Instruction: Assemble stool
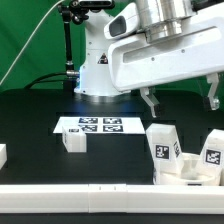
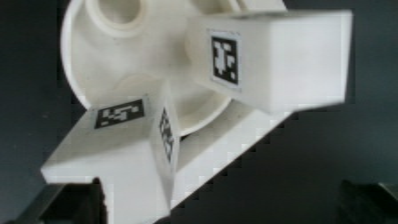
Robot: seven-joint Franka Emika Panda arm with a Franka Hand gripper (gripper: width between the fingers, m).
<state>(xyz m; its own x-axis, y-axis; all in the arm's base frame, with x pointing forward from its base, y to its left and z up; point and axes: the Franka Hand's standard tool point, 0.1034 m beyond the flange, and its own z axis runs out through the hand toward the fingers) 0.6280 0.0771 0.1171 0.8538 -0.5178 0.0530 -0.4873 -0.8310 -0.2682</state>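
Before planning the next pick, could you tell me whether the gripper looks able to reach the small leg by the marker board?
Probably yes: the small leg sits alone by the marker board with nothing over it, and the gripper hangs open toward the exterior view's right.

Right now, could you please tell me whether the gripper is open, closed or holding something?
Gripper: open, holding nothing.
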